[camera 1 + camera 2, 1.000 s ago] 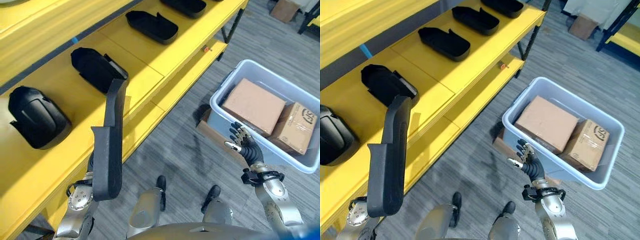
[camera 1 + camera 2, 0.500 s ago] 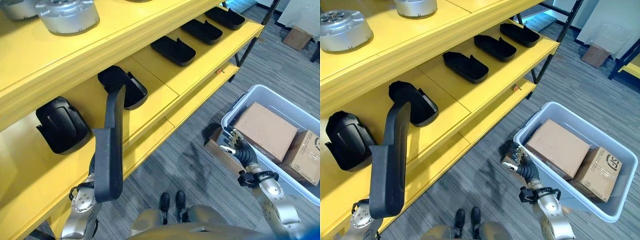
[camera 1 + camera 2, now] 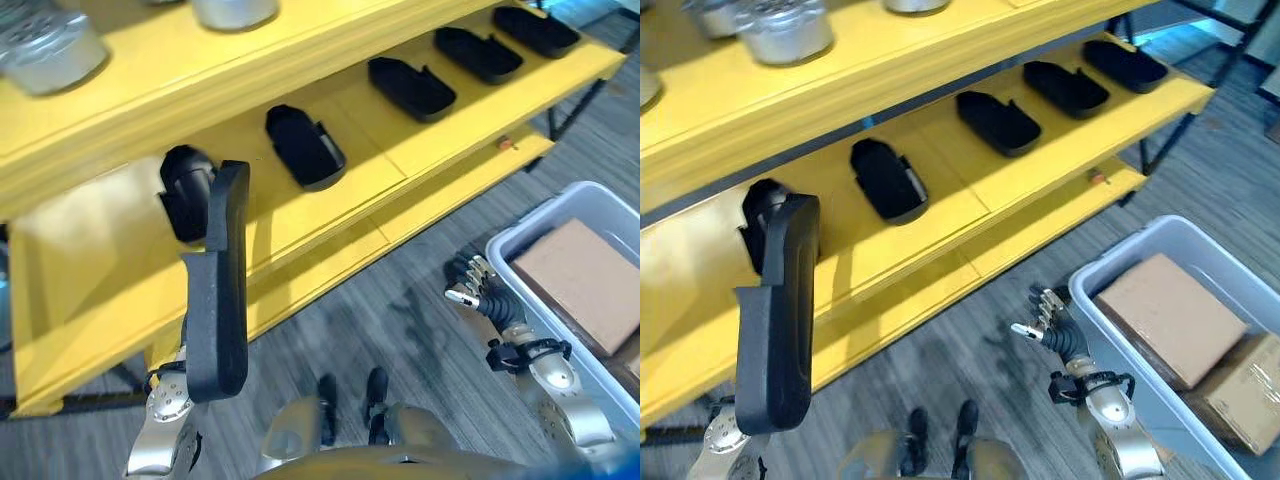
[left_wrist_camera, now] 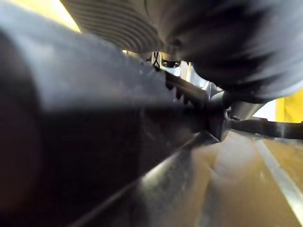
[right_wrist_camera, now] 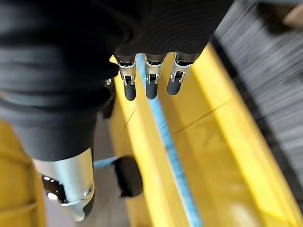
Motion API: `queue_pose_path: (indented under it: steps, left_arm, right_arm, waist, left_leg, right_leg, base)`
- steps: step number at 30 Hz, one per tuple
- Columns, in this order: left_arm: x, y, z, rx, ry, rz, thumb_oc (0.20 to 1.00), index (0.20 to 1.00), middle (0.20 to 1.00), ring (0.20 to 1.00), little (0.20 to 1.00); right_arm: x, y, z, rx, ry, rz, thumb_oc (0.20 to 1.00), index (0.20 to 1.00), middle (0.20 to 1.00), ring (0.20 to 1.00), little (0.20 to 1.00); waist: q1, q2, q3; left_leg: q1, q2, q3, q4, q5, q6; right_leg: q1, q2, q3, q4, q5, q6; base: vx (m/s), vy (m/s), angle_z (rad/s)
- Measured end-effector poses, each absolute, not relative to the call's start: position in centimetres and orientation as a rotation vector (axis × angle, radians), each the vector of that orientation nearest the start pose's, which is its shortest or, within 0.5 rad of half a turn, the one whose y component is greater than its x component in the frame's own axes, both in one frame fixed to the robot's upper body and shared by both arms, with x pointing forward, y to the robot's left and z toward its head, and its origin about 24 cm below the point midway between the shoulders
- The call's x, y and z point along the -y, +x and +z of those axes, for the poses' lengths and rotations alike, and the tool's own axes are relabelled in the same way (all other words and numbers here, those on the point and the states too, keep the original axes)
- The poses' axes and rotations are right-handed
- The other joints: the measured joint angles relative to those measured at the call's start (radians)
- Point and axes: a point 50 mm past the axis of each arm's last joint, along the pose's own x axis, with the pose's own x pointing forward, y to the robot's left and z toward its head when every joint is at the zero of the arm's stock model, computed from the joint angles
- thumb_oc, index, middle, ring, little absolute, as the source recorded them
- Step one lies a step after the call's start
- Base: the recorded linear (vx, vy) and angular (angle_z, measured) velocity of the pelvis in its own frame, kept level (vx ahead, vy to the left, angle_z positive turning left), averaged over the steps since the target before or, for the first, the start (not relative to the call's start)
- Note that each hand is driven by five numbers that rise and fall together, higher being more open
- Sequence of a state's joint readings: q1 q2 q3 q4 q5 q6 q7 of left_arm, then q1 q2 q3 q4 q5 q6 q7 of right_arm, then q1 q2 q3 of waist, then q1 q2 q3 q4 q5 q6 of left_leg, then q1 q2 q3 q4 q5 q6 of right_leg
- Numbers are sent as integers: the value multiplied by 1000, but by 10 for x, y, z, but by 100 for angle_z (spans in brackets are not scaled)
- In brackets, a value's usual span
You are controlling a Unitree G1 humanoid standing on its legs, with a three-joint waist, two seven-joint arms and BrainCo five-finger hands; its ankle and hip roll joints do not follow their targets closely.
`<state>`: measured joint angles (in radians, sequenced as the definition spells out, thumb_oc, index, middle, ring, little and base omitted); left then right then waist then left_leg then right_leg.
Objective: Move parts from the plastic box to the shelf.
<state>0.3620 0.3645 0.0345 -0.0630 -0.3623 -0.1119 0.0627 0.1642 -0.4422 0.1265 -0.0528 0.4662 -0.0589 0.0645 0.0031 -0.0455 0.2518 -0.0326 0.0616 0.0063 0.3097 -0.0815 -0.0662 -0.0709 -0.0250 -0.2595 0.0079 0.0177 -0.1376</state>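
Your left hand (image 4: 199, 94) is carrying the long black part (image 3: 218, 290) upright. Its fingers are buried behind the part, so I can't tell how the grip sits. The part's top end overlaps the rounded black part (image 3: 184, 192) already on the yellow shelf (image 3: 300, 215) ahead of the hand.

Right hand (image 3: 478, 296) is empty, fingers relaxed and straight, hanging beside the near wall of the plastic box (image 3: 545, 330).

My read: you're on the approach to place.
- Aim for bare shelf just to the side of the rounded part, on its left, toward the shelf's empty left end. Don't come in straight over the rounded one.
- Tip the part down before entry; upright it looks likely to catch the upper shelf edge (image 3: 890, 75).
- Set it flat, then release.
- Keep the right hand parked.
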Motion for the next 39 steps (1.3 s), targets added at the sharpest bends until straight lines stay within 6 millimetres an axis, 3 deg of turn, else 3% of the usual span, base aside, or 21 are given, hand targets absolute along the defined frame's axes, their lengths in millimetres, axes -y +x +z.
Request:
queue_pose_path:
  steps: [2,4,5,6,7,8,9,11,12,15,16,18,19,23,25,32,34,39]
  left_arm:
    - [-244,178,13,-152,20,166,200,200,200,200,200]
    - [-241,191,18,-117,16,154,200,200,200,200,200]
    - [-235,204,21,-95,9,129,200,200,200,200,200]
    - [-229,207,20,-98,0,107,200,200,200,200,200]
    - [-227,207,19,-105,-1,98,200,200,200,200,200]
    - [-224,205,17,-111,-11,95,200,200,200,200,200]
    - [-221,201,13,-128,-28,98,200,200,200,200,200]
    - [-218,201,15,-118,-37,85,200,200,200,200,200]
    - [-221,202,18,-109,-25,84,200,200,200,200,200]
    - [-235,188,13,-155,22,110,200,200,200,200,200]
    - [-242,184,12,-171,46,119,200,200,200,200,200]
    - [-252,176,11,-193,76,143,200,200,200,200,200]
    - [-260,172,12,-200,98,163,200,200,200,200,200]
    - [-264,170,13,-210,156,157,200,200,200,200,200]
    - [-265,170,13,-211,183,171,200,200,200,200,200]
    - [-266,182,16,-187,260,179,200,200,200,200,200]
    - [-266,193,17,-172,287,188,200,200,200,200,200]
    - [-266,248,65,38,415,240,200,200,200,200,200]
  right_arm:
    - [207,215,29,-111,43,136,1000,1000,1000,1000,1000]
    - [214,211,28,-114,53,93,1000,1000,1000,1000,1000]
    - [223,211,30,-106,48,38,1000,1000,1000,1000,1000]
    - [230,212,32,-100,33,16,1000,1000,1000,1000,1000]
    - [232,212,33,-99,22,12,1000,1000,1000,1000,1000]
    - [236,212,36,-98,-2,14,1000,1000,1000,1000,1000]
    - [242,212,39,-91,-16,-3,1000,1000,1000,1000,1000]
    - [243,204,31,-120,-4,-26,1000,1000,1000,1000,1000]
    - [238,201,26,-134,22,-29,1000,1000,1000,1000,1000]
    - [222,195,14,-160,107,-32,1000,1000,1000,1000,1000]
    - [216,194,11,-164,134,-29,1000,1000,1000,1000,1000]
    - [208,190,4,-194,155,-5,1000,1000,1000,1000,1000]
    - [205,187,-2,-218,169,1,1000,1000,1000,1000,1000]
    - [201,191,-1,-217,157,30,1000,1000,1000,1000,1000]
    - [200,194,0,-209,159,38,1000,1000,1000,1000,1000]
    - [200,194,-4,-241,139,66,1000,1000,1000,1000,1000]
    - [198,194,-4,-246,128,85,1000,1000,1000,1000,1000]
    - [182,215,10,-183,115,168,1000,1000,1000,1000,1000]
  waist:
    - [-44,-5,4]
    - [-70,1,6]
    - [-80,18,14]
    - [-97,57,11]
    - [-102,85,5]
    - [-104,124,3]
    - [-104,162,-3]
    - [-118,174,-13]
    - [-103,146,-11]
    - [-76,81,-35]
    - [-59,58,-44]
    - [-44,29,-63]
    - [-15,-8,-83]
    - [-10,-40,-101]
    - [-3,-56,-109]
    - [-11,-63,-97]
    - [-16,-71,-95]
    - [-19,-106,36]
  left_leg:
    - [35,99,43,-1,2,-10]
    - [70,266,125,-98,35,-58]
    - [77,348,122,-190,69,-86]
    - [103,369,90,-276,100,-109]
    - [105,348,61,-284,121,-85]
    - [98,311,21,-269,160,-36]
    - [92,289,78,-256,104,-26]
    - [91,244,90,-298,2,-8]
    - [89,204,91,-307,8,-37]
    - [101,97,87,-309,11,-43]
    - [104,71,87,-306,9,-45]
    - [108,48,78,-298,0,-41]
    - [101,23,62,-288,-10,-36]
    - [96,16,7,-290,-8,-32]
    - [85,11,3,-290,-8,-33]
    - [82,48,-9,-290,-6,-49]
    - [62,59,-10,-285,-2,-56]
    - [-42,91,-17,-215,8,-76]
  right_leg:
    - [-2,-20,-73,1,4,-3]
    - [-35,-37,-122,19,4,-2]
    - [-66,-58,-133,30,3,17]
    - [-61,-78,-137,13,28,71]
    - [-61,-82,-132,6,46,99]
    - [-62,-84,-117,-2,68,132]
    - [-59,-90,-113,-2,99,153]
    - [-63,-133,-104,0,126,196]
    - [-65,-173,-81,-8,139,215]
    - [-47,-256,-29,-39,161,228]
    - [-38,-285,-22,-38,187,253]
    - [-22,-316,-30,-40,193,264]
    - [-10,-339,-59,-39,197,272]
    - [18,-357,-111,-28,197,273]
    - [18,-363,-120,-30,177,299]
    - [28,-327,-137,-30,160,317]
    - [9,-317,-139,-28,159,314]
    - [-78,-285,-137,-12,184,280]
  base:
    - [-30,153,82]
    - [-42,233,99]
    - [-46,262,99]
    - [37,395,77]
    - [29,351,38]
    - [28,367,11]
    - [15,304,40]
    - [19,318,64]
    - [38,336,38]
    - [51,369,21]
    - [14,215,14]
    - [25,212,24]
    - [36,236,38]
    - [32,158,41]
    - [40,77,13]
    - [14,11,4]
    - [-85,-47,-2]
    - [-106,-45,-4]
